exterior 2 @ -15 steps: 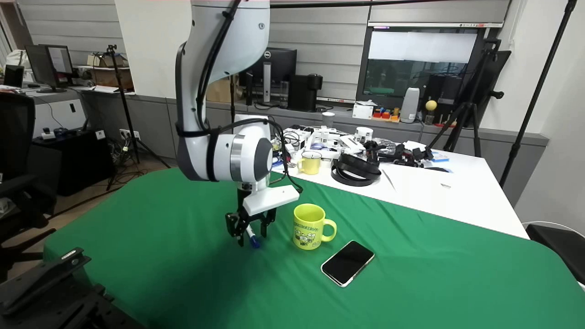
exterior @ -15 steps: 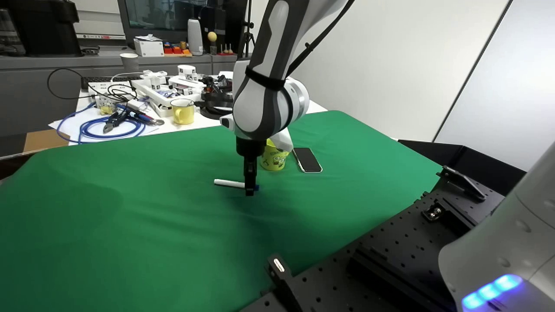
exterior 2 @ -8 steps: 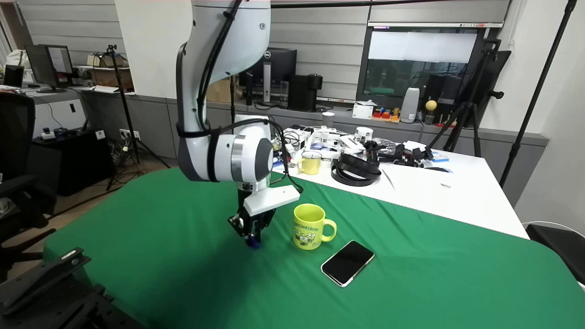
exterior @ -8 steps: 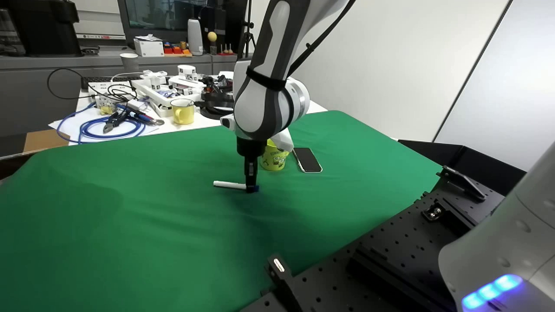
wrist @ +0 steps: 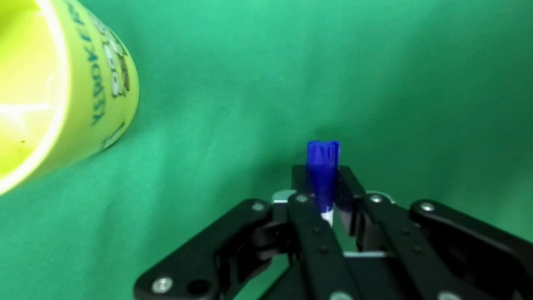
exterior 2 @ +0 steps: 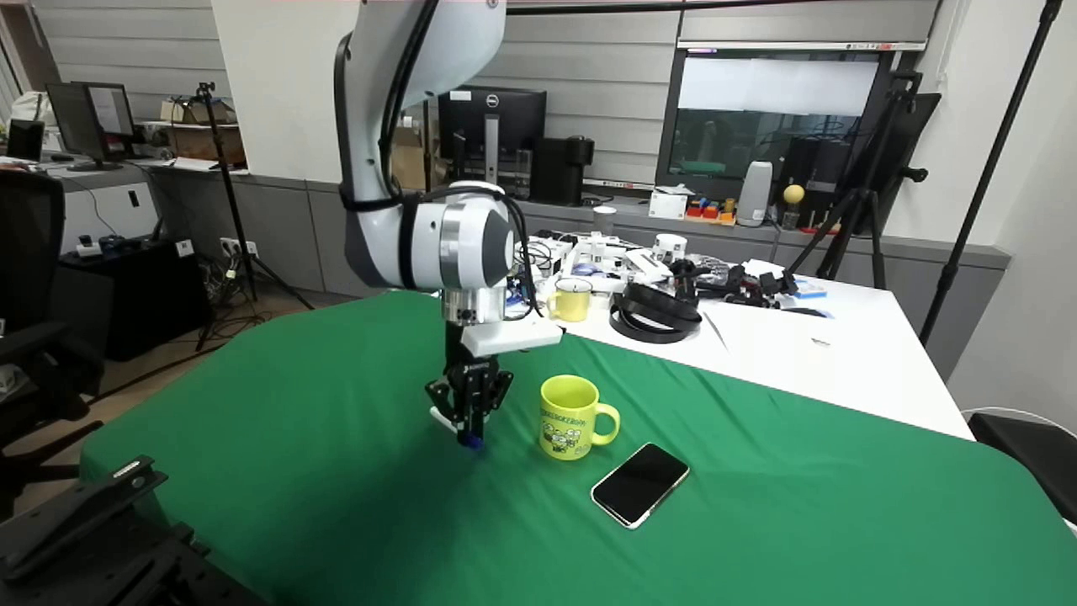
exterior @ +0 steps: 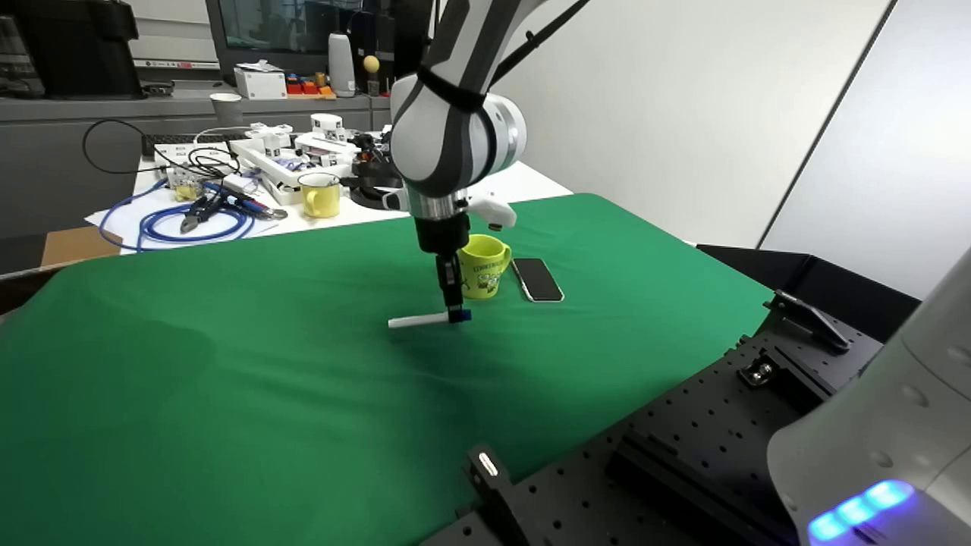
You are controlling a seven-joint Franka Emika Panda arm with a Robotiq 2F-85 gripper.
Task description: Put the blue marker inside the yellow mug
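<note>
- Grasp looks done: fingers (wrist: 350,183) pinch the blue marker (wrist: 323,171) near its capped end!
- It's near the yellow mug (exterior 2: 565,423), outside it (held nearly level, mind you).
- Left: raise, carry over, release.

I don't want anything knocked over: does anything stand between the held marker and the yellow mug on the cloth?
Nothing visible: only green cloth lies between the blue marker in the gripper and the yellow mug. The mug apparently reaches higher than the marker, so the marker probably needs raising first. The phone lies beyond the mug.
</note>
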